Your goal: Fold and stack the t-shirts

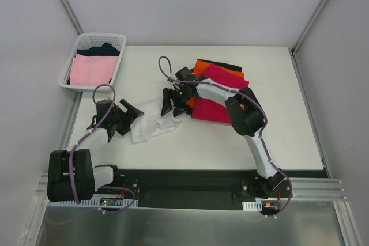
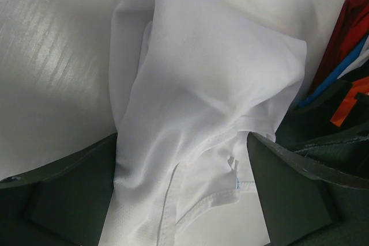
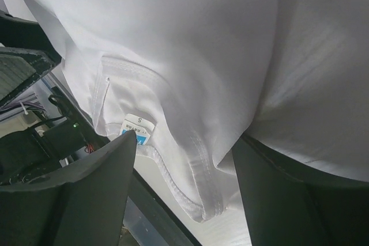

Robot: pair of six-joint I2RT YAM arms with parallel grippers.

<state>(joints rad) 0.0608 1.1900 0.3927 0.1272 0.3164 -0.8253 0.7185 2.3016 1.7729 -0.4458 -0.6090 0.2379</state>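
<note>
Here the white t-shirt [image 1: 151, 128] lies crumpled left of the table's centre, between the two arms. The left gripper [image 1: 132, 118] straddles its left edge and the right gripper [image 1: 168, 108] its far right edge. Both have jaws spread wide, with cloth loose between them. The folded magenta-red shirt [image 1: 209, 110] lies just to the right.

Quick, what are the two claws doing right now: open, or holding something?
Left claw: open, white t-shirt lying between its fingers, not clamped.
Right claw: open, the white t-shirt between its fingers too.
</note>
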